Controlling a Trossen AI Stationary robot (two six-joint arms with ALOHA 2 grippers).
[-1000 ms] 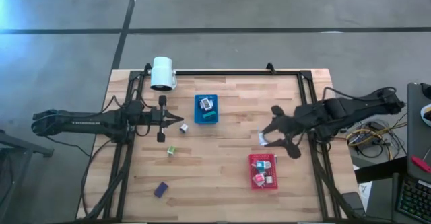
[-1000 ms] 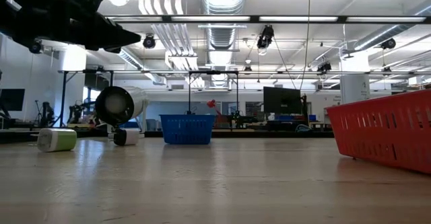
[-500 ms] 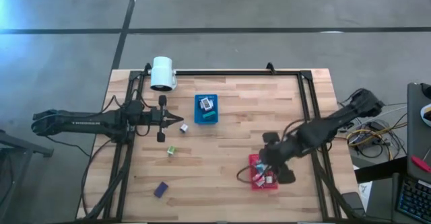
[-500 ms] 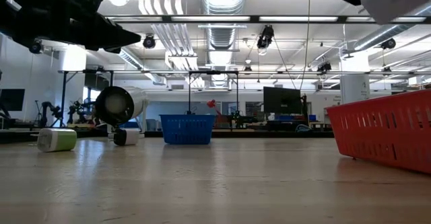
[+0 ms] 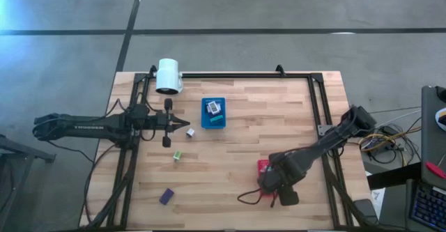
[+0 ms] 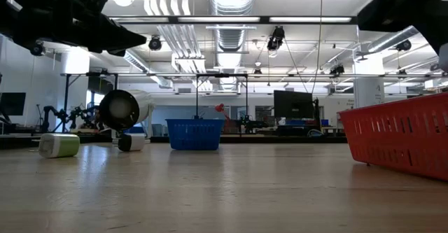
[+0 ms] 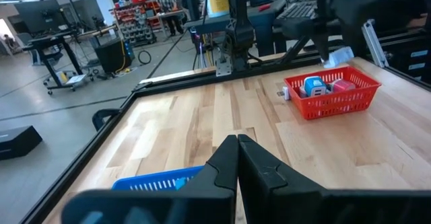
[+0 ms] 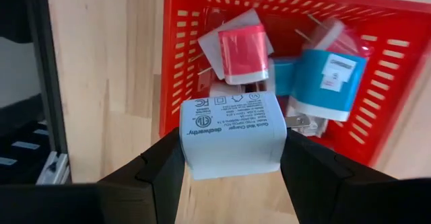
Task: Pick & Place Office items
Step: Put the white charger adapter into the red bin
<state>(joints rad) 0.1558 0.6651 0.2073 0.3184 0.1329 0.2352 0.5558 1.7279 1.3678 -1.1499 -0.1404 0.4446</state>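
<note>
My right gripper (image 5: 268,194) hovers over the near end of the red tray (image 5: 263,166), shut on a white charger block (image 8: 232,136). Under it, the tray (image 8: 377,83) holds a pink-red block (image 8: 244,54), a teal block (image 8: 330,76) and other pieces. My left gripper (image 5: 182,126) waits shut at the table's left, beside a small white block (image 5: 188,131) that lies on the wood. A green block (image 5: 177,156) and a purple block (image 5: 166,196) lie nearer the near edge. The blue tray (image 5: 214,113) holds a few pieces. My right gripper pinches the white charger block by two opposite side faces (image 8: 192,140), one dark finger (image 8: 145,177) on each. The fingers point down from above. The block is lifted clear over the red tray, printed face toward the camera, with a metal prong (image 8: 301,123) sticking out sideways.
A white cylinder (image 5: 168,76) lies at the far left corner. A black frame (image 5: 317,93) runs along the table's far and side edges. Bare wood (image 5: 230,162) lies between the two trays and toward the near edge.
My right gripper, carrying the white block, has moved from beyond the red tray's far end toward the table's near edge, ending over the tray's near end. It has turned as it went. The left arm has kept still.
</note>
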